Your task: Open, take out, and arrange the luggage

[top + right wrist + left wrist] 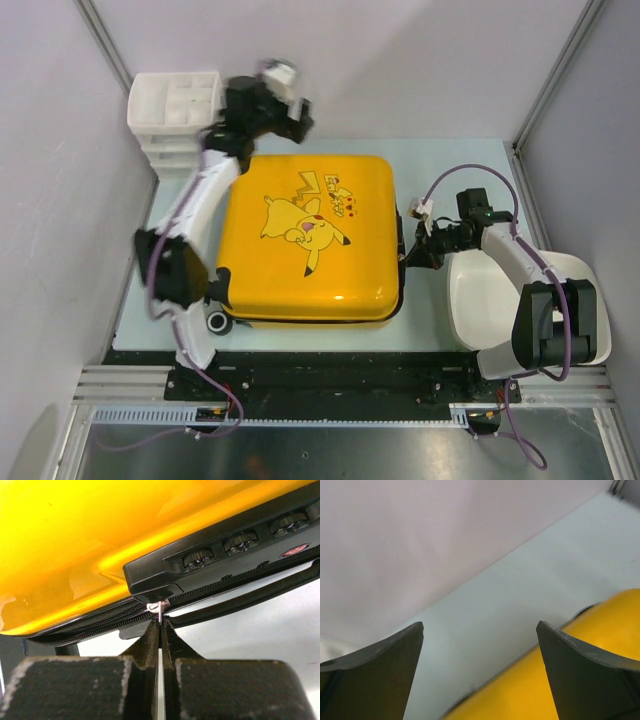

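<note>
The yellow hard-shell luggage (pixel 310 238) with the Pikachu print lies flat and closed on the table, a black wheel (pixel 217 321) at its near left corner. My right gripper (pixel 410 250) is at its right side, shut on the metal zipper pull (pixel 160 611) just below the black combination lock (pixel 225 550); the black side handle (pixel 250 597) runs to the right of it. My left gripper (pixel 290 105) is open and empty, held above the far left edge of the luggage (pixel 545 680), its fingers (pixel 375 675) wide apart.
A white plastic drawer unit (pixel 172 115) stands at the back left. A white tub (pixel 520 300) sits at the right beside the right arm. Grey walls close in on the left, back and right.
</note>
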Available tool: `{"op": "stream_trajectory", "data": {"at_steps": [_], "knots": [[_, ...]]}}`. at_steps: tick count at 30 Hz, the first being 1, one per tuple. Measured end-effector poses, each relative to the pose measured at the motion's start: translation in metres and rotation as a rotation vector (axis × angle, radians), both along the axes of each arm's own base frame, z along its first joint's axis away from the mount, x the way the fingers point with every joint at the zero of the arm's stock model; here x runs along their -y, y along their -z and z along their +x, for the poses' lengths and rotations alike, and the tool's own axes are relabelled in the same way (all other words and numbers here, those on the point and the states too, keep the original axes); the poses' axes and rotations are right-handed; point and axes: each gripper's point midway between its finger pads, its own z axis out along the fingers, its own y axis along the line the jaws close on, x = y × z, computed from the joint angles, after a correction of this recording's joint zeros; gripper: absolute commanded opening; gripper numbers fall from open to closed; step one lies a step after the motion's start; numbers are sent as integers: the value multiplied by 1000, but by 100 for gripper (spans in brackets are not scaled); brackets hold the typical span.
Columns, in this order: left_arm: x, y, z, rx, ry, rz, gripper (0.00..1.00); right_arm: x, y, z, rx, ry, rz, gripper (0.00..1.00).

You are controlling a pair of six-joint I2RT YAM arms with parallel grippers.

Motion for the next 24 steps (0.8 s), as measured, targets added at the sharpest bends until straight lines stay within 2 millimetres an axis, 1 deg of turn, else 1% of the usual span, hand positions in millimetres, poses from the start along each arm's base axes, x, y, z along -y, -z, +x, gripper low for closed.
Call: {"op": "stream_trajectory", "data": {"at_steps": [1,2,3,4,5,6,7,8,9,10,12,16,18,21,22,24], "knots": [[-16,-25,-13,1,-7,-57,100,1,0,0,3,0,0,0],[-40,-48,-29,1,-20,-110,100,1,0,0,5,-2,0,0],[-63,-65,-43,4,-36,-151,100,1,0,0,9,-4,0,0],[-82,-86,-65,24,-46,-197,100,1,0,1,11,-6,0,0],[-136,-98,-79,39,-139,-228,100,1,0,1,13,-7,0,0],[-168,-103,-97,41,-201,-253,100,0,0,1,14,-8,-1,0],[-194,-103,-113,40,-257,-277,100,0,0,1,15,-9,-1,0],[-208,-97,-127,24,-291,-299,100,-1,0,1,18,-12,-2,0],[-211,-88,-138,-6,-296,-317,100,-2,0,1,21,-14,-4,0],[-207,-71,-150,-60,-282,-344,100,-2,1,1,24,-18,-7,0],[-195,-45,-165,-155,-244,-382,100,-4,1,1,28,-22,-12,0],[-177,39,-183,-451,-227,-474,100,-6,0,1,26,-16,-23,0],[-171,69,-189,-570,-237,-503,100,-7,0,1,27,-10,-35,0],[-163,93,-187,-662,-232,-512,95,-7,-1,0,39,1,-53,0],[-156,99,-187,-691,-214,-517,91,-7,-1,0,48,6,-58,0],[-148,98,-179,-706,-188,-509,88,-7,-1,0,67,18,-70,0]]}}
